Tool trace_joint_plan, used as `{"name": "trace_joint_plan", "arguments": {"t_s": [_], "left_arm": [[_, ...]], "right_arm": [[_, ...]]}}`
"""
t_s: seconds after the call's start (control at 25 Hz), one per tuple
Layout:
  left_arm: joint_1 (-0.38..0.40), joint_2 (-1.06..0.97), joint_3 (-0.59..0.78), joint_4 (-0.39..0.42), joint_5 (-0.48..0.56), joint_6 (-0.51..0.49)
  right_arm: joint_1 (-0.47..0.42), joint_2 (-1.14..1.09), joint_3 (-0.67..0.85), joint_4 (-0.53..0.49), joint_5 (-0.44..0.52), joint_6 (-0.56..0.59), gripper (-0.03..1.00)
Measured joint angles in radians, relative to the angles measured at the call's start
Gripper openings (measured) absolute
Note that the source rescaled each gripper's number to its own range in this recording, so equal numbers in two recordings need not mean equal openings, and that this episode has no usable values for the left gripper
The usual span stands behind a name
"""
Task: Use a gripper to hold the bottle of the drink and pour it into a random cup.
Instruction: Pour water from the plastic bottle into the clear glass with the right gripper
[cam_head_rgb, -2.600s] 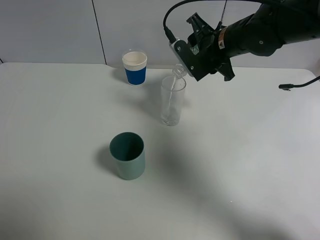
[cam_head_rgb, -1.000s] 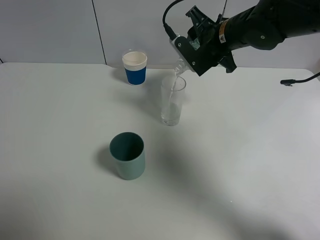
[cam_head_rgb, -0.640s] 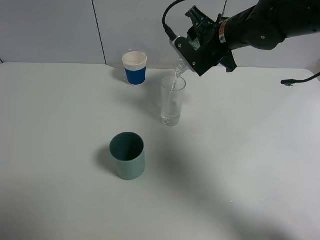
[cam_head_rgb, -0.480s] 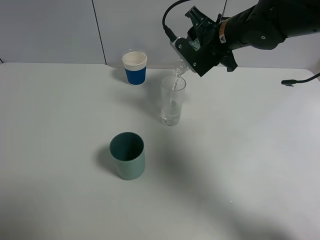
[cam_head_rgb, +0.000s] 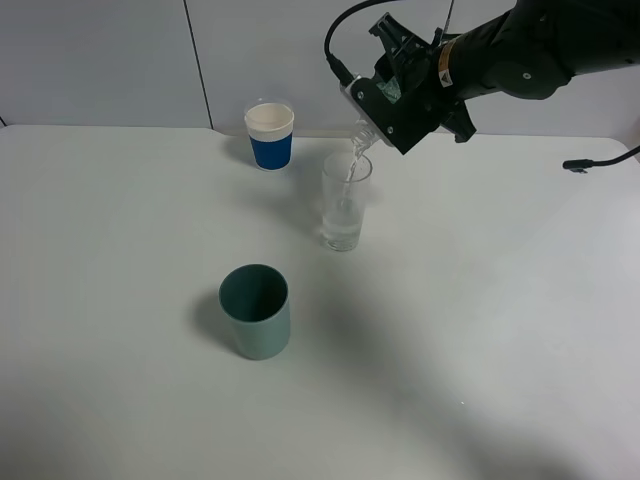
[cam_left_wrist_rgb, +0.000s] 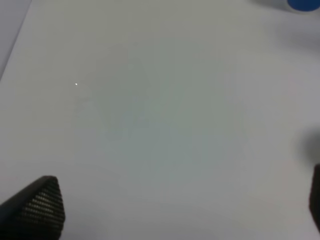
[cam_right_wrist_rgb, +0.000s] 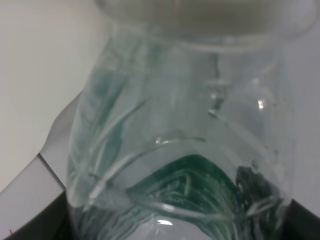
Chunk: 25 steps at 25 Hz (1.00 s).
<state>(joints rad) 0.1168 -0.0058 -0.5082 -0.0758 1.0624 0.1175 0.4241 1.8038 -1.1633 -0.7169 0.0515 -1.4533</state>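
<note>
Tabletop (cam_head_rgb: 120, 300), smooth matte white, seen from above. The left gripper (cam_left_wrist_rgb: 175, 210), seen only in its wrist view, hangs over bare table with its black mesh-textured fingers (cam_left_wrist_rgb: 40, 207) spread wide and nothing between them. Left of centre stands a teal-green opaque cup (cam_head_rgb: 256, 311), with a blue-and-white paper cup (cam_head_rgb: 269, 135) behind it. Further right is the glass cup (cam_head_rgb: 345, 205), tall, narrow and clear, with a little liquid at its base. Above its rim the bottle (cam_head_rgb: 358, 133), crinkled clear plastic with a green label, tilts neck-down, and a thin streak runs into the glass. The right gripper (cam_head_rgb: 392, 98) is clamped around the bottle's body. Its black jointed arm (cam_head_rgb: 520, 60) extends from the upper right with the wrist rolled over.
</note>
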Motion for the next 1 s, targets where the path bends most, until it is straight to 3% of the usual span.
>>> {"name": "trace_joint_plan", "arguments": {"t_s": [1.0], "left_arm": [[0.0,0.0,0.0,0.0,0.0,0.0]], "right_arm": [[0.0,0.0,0.0,-0.007,-0.036,-0.014,0.0]]}}
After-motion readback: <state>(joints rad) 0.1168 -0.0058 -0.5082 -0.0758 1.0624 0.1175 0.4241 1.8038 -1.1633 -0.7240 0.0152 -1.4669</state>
